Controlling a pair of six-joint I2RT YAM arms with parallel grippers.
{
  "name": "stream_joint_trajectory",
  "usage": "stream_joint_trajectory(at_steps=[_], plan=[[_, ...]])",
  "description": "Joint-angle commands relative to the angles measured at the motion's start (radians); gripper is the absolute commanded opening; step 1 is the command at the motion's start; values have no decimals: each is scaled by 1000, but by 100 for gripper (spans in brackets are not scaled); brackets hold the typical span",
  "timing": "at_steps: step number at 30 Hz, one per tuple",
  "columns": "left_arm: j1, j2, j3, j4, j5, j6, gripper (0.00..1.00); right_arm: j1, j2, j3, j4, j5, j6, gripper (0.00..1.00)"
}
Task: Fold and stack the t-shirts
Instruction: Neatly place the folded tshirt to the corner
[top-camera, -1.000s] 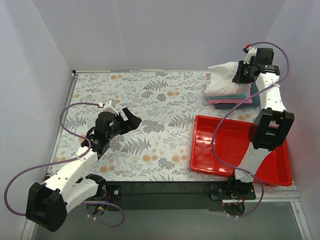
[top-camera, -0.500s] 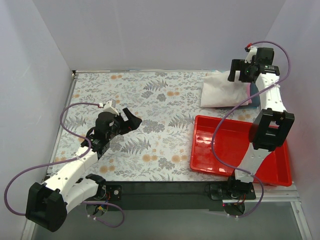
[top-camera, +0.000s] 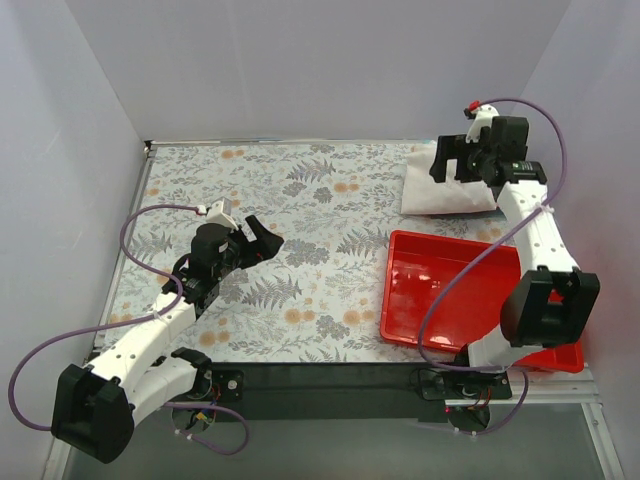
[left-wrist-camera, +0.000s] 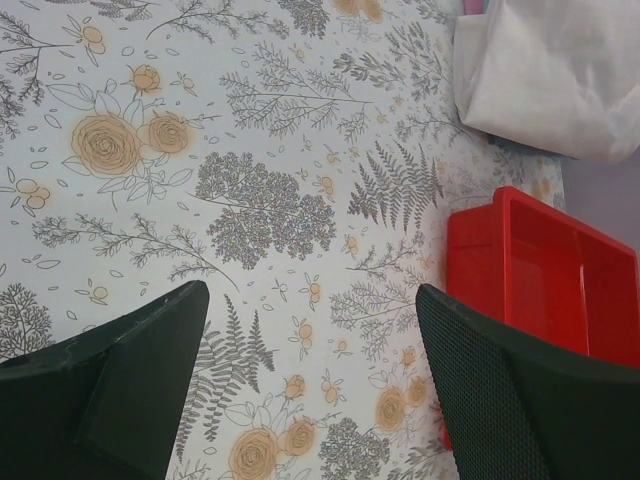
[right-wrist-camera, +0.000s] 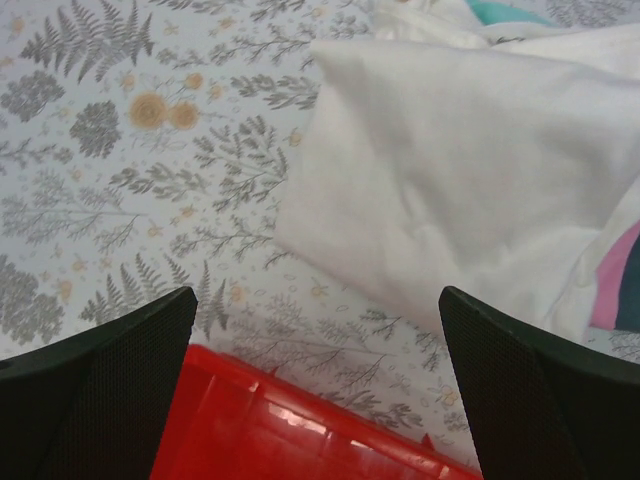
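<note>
A white t-shirt (top-camera: 445, 190) lies loosely spread over the stack at the back right of the table. In the right wrist view the white t-shirt (right-wrist-camera: 470, 150) covers most of the pile, with a teal edge (right-wrist-camera: 500, 12) showing at the top and pink (right-wrist-camera: 612, 285) and dark blue-grey (right-wrist-camera: 633, 300) edges at the right. My right gripper (top-camera: 452, 165) hovers open above the shirt's left part, and nothing sits between the right gripper's (right-wrist-camera: 315, 300) fingers. My left gripper (top-camera: 265, 238) rests open and empty over the table's left middle. The white t-shirt (left-wrist-camera: 560, 80) is far ahead of the left gripper (left-wrist-camera: 310, 290).
A red plastic tray (top-camera: 440, 290) stands at the near right, just in front of the stack, and its rim (right-wrist-camera: 300, 400) lies right under my right gripper. The floral tablecloth (top-camera: 320, 200) covers the table. White walls close the back and both sides.
My right gripper opened and let go of the white t-shirt, which dropped and spread over the stack. The right arm then swung left. The left arm stayed still.
</note>
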Motion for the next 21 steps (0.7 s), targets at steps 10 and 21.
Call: stream_joint_trajectory(at_steps=[10,21], plan=[[6,-94,37,-1,-192,36,78,244,-428,-510,285,-45,106,98],[5,-147,25,-47,-315,41,78,334,-645,-750,388,-51,132,98]])
